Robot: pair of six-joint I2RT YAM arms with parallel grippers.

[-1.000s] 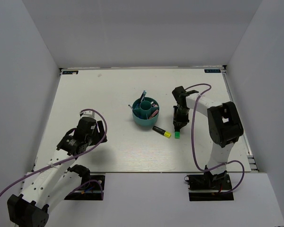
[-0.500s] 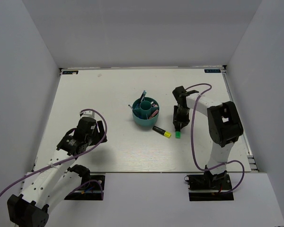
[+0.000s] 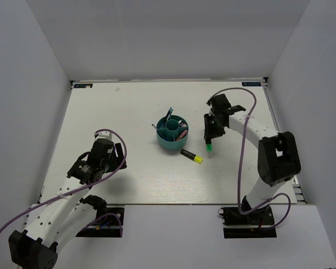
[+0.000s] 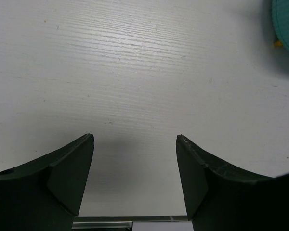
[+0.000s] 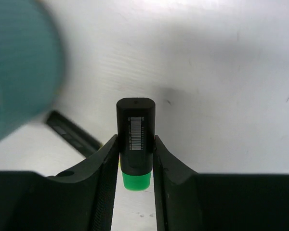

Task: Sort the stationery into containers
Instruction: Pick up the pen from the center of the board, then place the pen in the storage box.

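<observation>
My right gripper (image 3: 211, 132) is shut on a black marker with a green cap (image 5: 136, 139) and holds it above the table, right of the round teal organizer (image 3: 172, 133). The marker's green cap (image 3: 209, 147) points down toward the table. The organizer holds a thin blue pen (image 3: 168, 115) and a pink pen (image 3: 182, 134); it fills the left edge of the right wrist view (image 5: 19, 67). A black marker with a yellow cap (image 3: 191, 156) lies on the table just in front of the organizer. My left gripper (image 4: 135, 154) is open and empty over bare table at the near left.
White walls close in the table on the left, back and right. The organizer's edge shows at the top right of the left wrist view (image 4: 286, 24). The black-and-yellow marker also shows in the right wrist view (image 5: 72, 132).
My right gripper has lifted the green-capped marker off the table and moved it slightly back and toward the organizer. The left arm has not moved.
</observation>
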